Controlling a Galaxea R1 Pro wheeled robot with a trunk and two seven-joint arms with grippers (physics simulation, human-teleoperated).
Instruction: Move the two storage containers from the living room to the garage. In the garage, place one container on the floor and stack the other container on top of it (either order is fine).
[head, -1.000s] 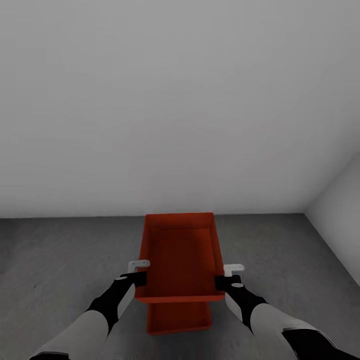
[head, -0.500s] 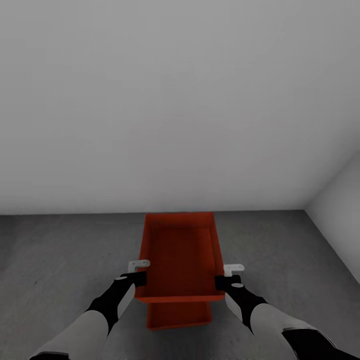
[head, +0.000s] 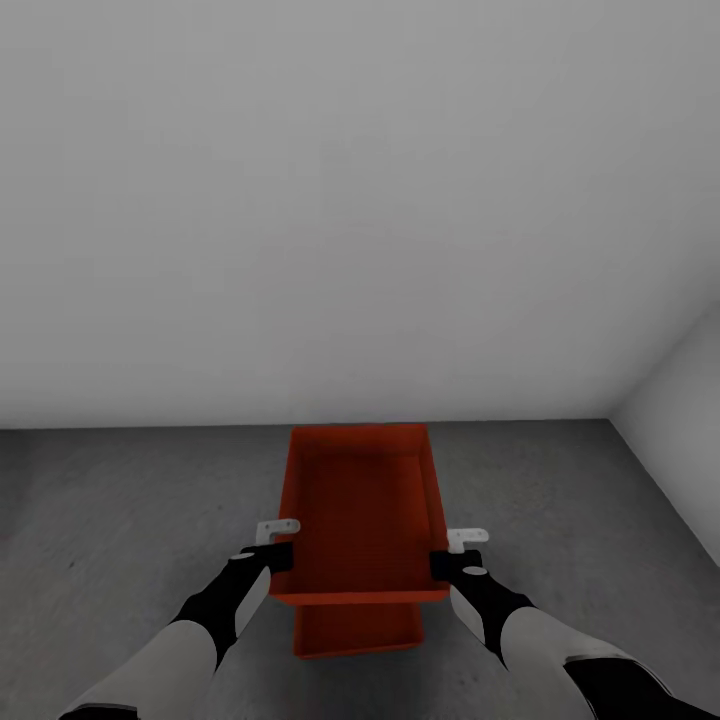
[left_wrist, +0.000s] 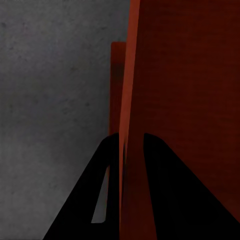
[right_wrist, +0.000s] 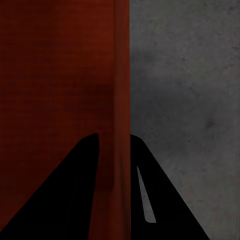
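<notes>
Nearest, at about 7 o'clock in the head view, the left tool (head: 272, 548) is clamped on the left wall of the upper storage container (head: 362, 520), and at about 5 o'clock the right tool (head: 452, 556) is clamped on its right wall; each wrist view shows a wall pinched between two dark fingers (left_wrist: 150, 165). Under the held bin, at 6 o'clock, the lower storage container (head: 355, 632) sits on the dark concrete garage floor (head: 120, 520), its near end peeking out beneath the upper one. The step in hand looks like the stacking itself. To do it well, I judge the upper bin should be kept level, brought squarely over the lower one so the long edges run parallel, and let down straight with both arms together; the tools should part only once its bottom bears on the lower bin. Beyond, at 12 o'clock, stands the plain grey-white wall (head: 360, 200).
</notes>
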